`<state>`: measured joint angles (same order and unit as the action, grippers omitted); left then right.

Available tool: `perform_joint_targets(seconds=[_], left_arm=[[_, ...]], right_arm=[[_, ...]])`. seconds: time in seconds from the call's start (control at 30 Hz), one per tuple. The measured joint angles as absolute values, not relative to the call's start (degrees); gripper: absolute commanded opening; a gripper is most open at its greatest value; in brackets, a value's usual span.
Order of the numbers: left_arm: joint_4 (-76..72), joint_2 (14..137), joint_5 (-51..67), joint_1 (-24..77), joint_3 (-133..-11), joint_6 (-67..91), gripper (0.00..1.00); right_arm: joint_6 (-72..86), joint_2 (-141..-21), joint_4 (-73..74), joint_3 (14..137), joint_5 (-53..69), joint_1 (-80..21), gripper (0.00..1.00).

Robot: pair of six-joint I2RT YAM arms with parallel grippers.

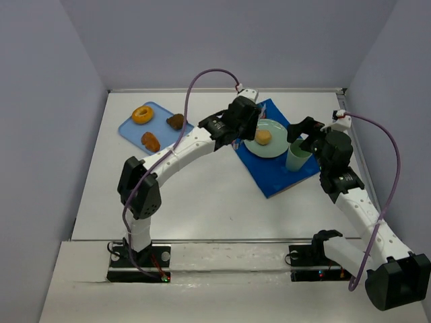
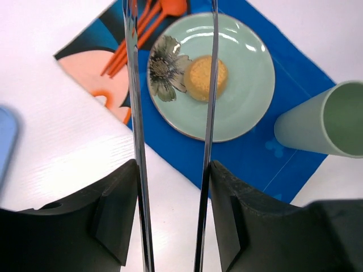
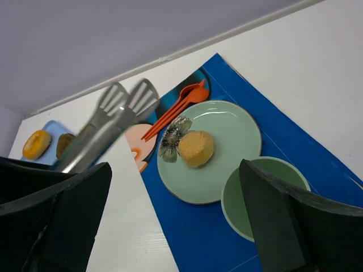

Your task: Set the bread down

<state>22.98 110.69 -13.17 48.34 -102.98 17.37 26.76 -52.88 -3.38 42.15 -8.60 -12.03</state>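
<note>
I record one bread roll (image 3: pixel 196 148): round, golden-brown, whole, lying flat near the middle of the pale green plate (image 3: pixel 232 133), just beside its printed flower (image 3: pixel 172 137). The plate sits level on the blue placemat (image 3: pixel 266 130).

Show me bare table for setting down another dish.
Free: the broad white table between the arm bases and the placemat; also the strip in front of the blue tray. Crowded: the placemat, with plate, cup, tongs in the left gripper, and the right gripper.
</note>
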Motion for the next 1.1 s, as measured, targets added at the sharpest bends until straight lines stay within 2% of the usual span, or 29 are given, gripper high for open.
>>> perform_joint_targets(seconds=[0.27,0.53,0.8,1.1], left_arm=[[22.0,95.0,-20.5,43.4,-89.1,25.5,0.59],[30.4,82.5,-30.1,26.3,-67.3,37.6,0.62],[30.4,74.3,-31.1,20.7,-60.4,40.1,0.63],[25.3,78.2,-28.3,16.9,-59.4,37.6,0.63]], right_arm=[[26.8,-53.4,-3.1,42.2,-8.5,-12.0,1.0],[26.8,-54.5,-3.0,42.2,-8.2,-12.0,1.0],[26.8,-56.2,-3.0,42.2,-7.5,-12.0,1.0],[26.8,-56.3,-3.0,42.2,-7.5,-12.0,1.0]])
